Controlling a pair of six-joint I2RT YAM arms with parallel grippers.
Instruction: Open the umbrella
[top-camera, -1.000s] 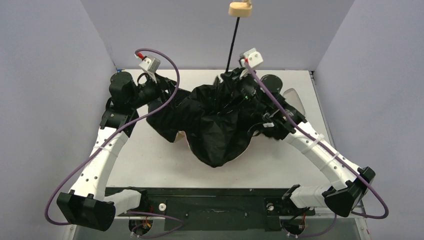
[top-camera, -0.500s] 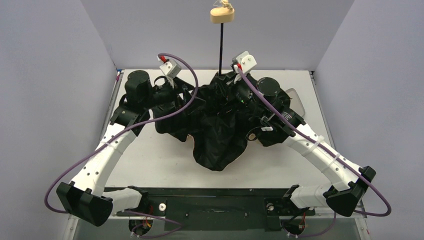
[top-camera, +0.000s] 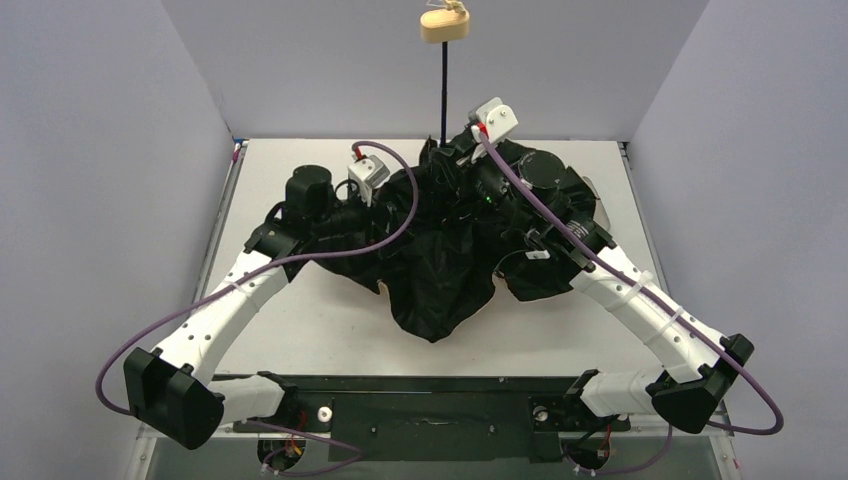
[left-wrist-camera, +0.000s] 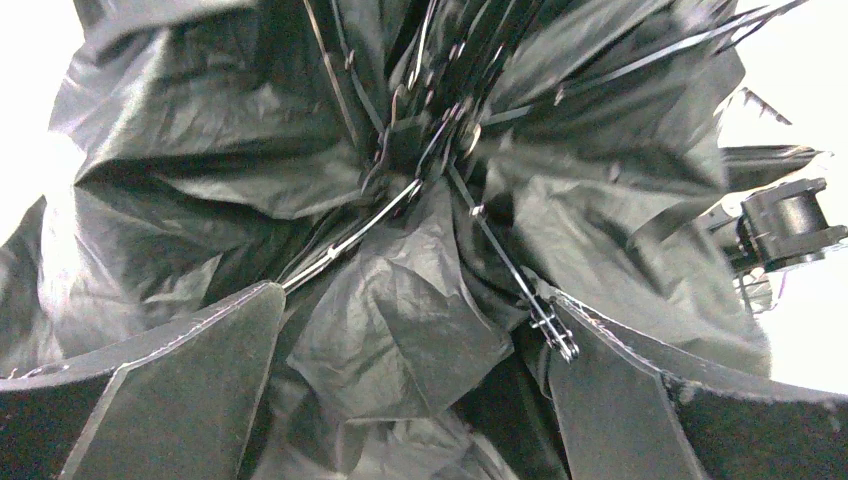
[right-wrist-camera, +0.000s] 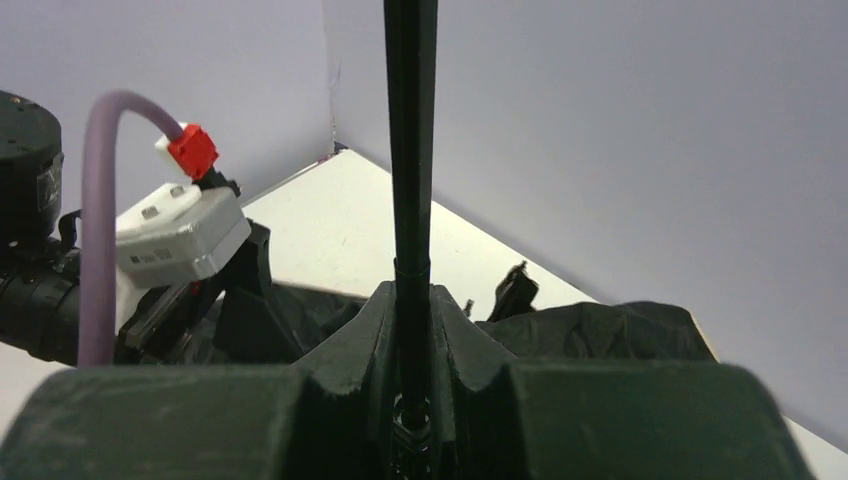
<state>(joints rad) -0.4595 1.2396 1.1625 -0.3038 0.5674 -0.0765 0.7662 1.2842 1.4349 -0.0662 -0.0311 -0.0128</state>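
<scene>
The umbrella is held up over the table by its shaft, its canopy loose and part open, with its black lining up. Its thin black shaft stands upright at the back, with the beige handle knob on top. My right gripper is shut on the shaft just above the canopy; the right wrist view shows my right gripper with its jaws tight against the shaft on both sides. My left gripper reaches into the canopy from the left. In the left wrist view my left gripper is open, its jaws wide apart over black fabric and metal ribs.
The white table is enclosed by lilac walls on the left, back and right. The black base rail runs along the near edge. Purple cables loop off both wrists over the canopy.
My left arm has swung right, into the middle of the canopy. The shaft has gone from leaning right to upright and the knob moved left. The canopy has bunched and spread rightward.
</scene>
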